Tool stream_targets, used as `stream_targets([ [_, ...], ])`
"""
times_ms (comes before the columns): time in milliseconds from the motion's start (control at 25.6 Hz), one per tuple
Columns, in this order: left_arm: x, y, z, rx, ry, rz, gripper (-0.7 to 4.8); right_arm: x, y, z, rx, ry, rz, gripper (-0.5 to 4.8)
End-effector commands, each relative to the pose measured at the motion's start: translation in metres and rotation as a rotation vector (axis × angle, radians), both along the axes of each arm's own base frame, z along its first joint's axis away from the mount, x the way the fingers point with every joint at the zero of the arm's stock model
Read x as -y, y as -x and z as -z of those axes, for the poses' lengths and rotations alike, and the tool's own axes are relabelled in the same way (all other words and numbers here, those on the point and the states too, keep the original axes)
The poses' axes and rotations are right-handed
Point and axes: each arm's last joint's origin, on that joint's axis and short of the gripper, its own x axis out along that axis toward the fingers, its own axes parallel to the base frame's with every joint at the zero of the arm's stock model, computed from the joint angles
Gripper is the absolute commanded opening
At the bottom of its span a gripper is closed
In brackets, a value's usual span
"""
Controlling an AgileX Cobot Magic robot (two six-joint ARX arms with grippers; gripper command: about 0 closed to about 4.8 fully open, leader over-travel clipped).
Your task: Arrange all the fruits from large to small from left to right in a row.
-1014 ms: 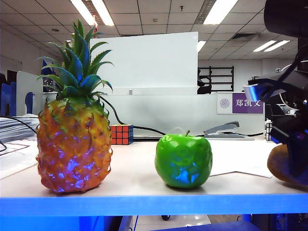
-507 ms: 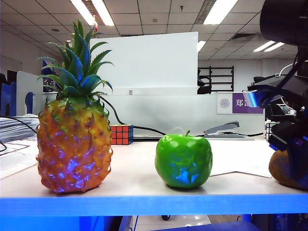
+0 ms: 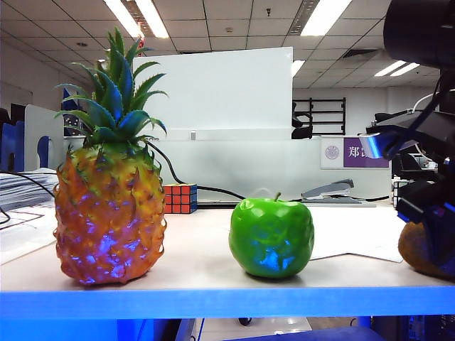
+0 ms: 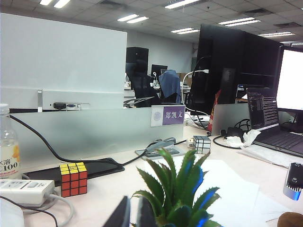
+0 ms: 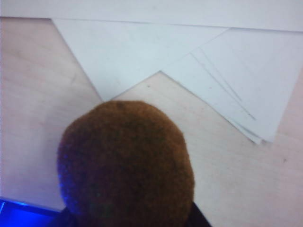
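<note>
Kiwi [image 3: 424, 250] shifted slightly under right tool [image 3: 435, 234], left tool [image 4: 132, 215] idle, bottle [image 4: 8, 153] "100"

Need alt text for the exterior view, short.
A large orange pineapple stands at left on a pale table, a green apple sits mid-table, and a brown kiwi rests at the right edge, partly hidden by the right gripper over it. A Rubik's cube sits behind; the left gripper is not visible.
</note>
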Motion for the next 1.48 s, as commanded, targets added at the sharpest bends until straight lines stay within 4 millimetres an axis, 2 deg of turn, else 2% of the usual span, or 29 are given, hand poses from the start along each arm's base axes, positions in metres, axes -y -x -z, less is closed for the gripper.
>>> stream_targets([
  [39,0.0,0.001,-0.002,0.016,0.0,0.005,0.35,-0.001,-0.002,-0.002,0.023,-0.01,0.01,3.12],
  [273,0.0,0.001,-0.002,0.016,0.0,0.005,0.35,-0.002,-0.003,-0.003,0.037,-0.02,0.01,3.52],
  [312,0.0,0.001,-0.002,0.015,0.0,0.005,0.35,-0.002,-0.003,-0.003,0.042,-0.024,0.01,3.77],
  [390,0.0,0.001,-0.002,0.016,0.0,0.005,0.35,-0.003,-0.004,-0.004,0.054,-0.033,0.01,4.79],
  [780,0.0,0.001,-0.002,0.015,0.0,0.005,0.35,-0.007,-0.011,-0.014,0.135,-0.063,0.016,4.79],
  [936,0.0,0.001,-0.002,0.016,0.0,0.005,0.35,-0.013,-0.021,-0.035,0.224,-0.058,0.023,4.79],
  [1092,0.0,0.003,-0.008,0.058,0.038,0.017,0.35,-0.018,-0.028,-0.08,0.314,-0.096,-0.008,4.79],
  [1170,-0.001,0.007,-0.016,0.14,0.06,0.022,0.34,-0.018,-0.026,-0.109,0.369,-0.135,-0.012,2.36],
  [1209,-0.001,0.009,-0.02,0.178,0.067,0.016,0.28,-0.016,-0.023,-0.129,0.407,-0.166,-0.013,0.84],
  [1248,-0.002,0.011,-0.024,0.206,0.076,0.009,0.11,-0.013,-0.019,-0.146,0.442,-0.194,-0.012,-0.07],
  [1287,-0.003,0.013,-0.03,0.224,0.084,-0.002,-0.08,-0.009,-0.013,-0.164,0.485,-0.227,-0.011,0.04],
  [1365,-0.003,0.016,-0.041,0.218,0.084,-0.007,-0.06,0.001,0.004,-0.202,0.581,-0.339,-0.058,-0.01],
  [1482,-0.004,0.02,-0.056,0.162,0.068,-0.01,-0.06,0.023,0.04,-0.248,0.729,-0.523,-0.18,-0.01],
])
